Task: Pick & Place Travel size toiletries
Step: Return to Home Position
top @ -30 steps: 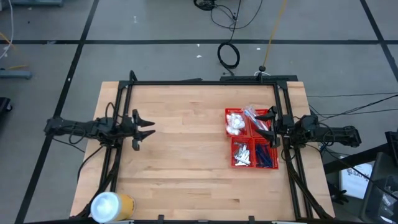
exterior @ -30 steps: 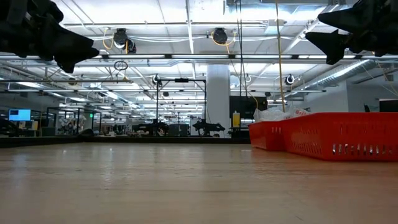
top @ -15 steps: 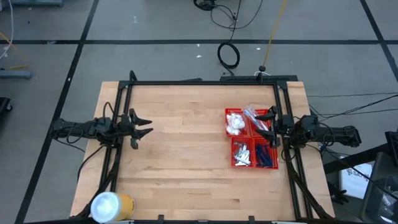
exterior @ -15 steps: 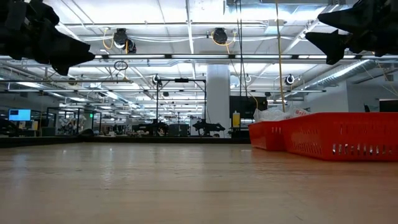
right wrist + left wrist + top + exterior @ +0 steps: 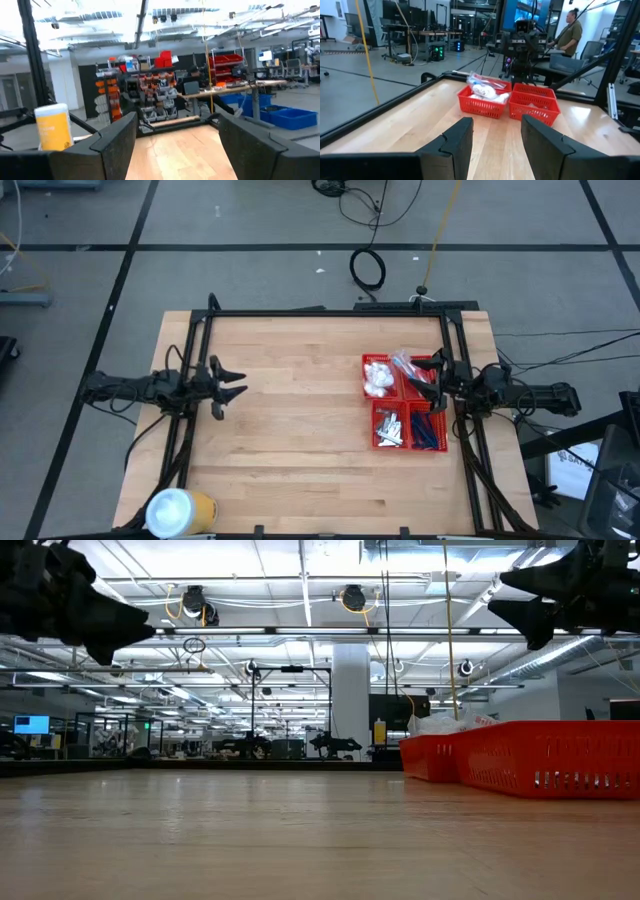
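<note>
The red four-compartment basket (image 5: pixel 400 402) sits on the right part of the wooden table. It holds white crinkly packets (image 5: pixel 377 377), clear-wrapped items (image 5: pixel 406 363), silver-grey tubes (image 5: pixel 389 430) and blue-handled pieces (image 5: pixel 428 431). My right gripper (image 5: pixel 420 383) is open and hovers above the basket's right-hand compartments, touching nothing. My left gripper (image 5: pixel 238 384) is open and hangs in the air over the table's left part, far from the basket. In the left wrist view the basket (image 5: pixel 485 106) lies ahead, beyond the open fingers. In the low view the basket (image 5: pixel 540 765) rests flat on the tabletop.
A large white-and-yellow tub (image 5: pixel 180 510) stands at the table's near left corner and shows again in the right wrist view (image 5: pixel 52 127). A black frame rail (image 5: pixel 320 313) runs along the table's far edge. Bare wood lies between the arms. A person (image 5: pixel 570 30) stands beyond the table.
My right gripper has shifted a little toward the table's left, farther over the basket, and stays open. The basket and its contents have not moved.
</note>
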{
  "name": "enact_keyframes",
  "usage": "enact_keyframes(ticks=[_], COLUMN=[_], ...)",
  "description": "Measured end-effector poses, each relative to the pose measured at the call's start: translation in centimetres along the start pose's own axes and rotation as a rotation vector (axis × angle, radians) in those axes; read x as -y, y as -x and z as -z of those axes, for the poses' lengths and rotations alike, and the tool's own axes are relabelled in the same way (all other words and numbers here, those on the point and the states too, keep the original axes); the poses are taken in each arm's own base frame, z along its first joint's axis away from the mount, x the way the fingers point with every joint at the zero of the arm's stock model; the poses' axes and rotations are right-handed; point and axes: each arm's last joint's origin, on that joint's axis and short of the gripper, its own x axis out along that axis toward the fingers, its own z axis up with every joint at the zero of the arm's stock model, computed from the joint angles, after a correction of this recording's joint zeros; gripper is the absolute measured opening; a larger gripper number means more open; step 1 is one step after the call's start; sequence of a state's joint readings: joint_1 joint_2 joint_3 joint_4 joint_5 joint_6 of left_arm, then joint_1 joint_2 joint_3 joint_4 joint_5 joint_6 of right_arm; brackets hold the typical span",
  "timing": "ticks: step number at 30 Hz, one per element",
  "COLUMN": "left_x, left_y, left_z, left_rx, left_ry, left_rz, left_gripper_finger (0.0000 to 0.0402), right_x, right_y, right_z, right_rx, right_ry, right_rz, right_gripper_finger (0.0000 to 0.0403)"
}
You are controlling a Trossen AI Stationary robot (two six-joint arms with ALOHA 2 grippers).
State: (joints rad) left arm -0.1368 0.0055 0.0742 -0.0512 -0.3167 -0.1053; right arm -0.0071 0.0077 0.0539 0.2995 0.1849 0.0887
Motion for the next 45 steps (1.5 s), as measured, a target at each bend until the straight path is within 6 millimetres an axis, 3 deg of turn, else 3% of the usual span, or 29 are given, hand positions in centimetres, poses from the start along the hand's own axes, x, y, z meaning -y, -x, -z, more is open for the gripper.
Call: enact_keyframes(ticks=[6,29,45], left_x=[-0.1,-0.1,-0.1], left_y=[-0.4,-0.5,-0.5], left_z=[1.0,1.1,1.2], left_rx=[0.041,0.022,0.018], left_ry=[-0.003,-0.039,-0.045], left_rz=[-0.005,0.037,0.047], left_gripper_finger=[0.0166,0.0166,0.0166], right_x=[0.0,0.0,0.3], right_y=[0.0,0.1,0.2], right_z=[0.0,1.3,2.1], right_rx=[0.003,-0.135,-0.217], right_ry=[-0.001,0.071,0.121], right_rz=[-0.002,-0.027,0.055], right_gripper_finger=[0.0269,0.0267,0.0267])
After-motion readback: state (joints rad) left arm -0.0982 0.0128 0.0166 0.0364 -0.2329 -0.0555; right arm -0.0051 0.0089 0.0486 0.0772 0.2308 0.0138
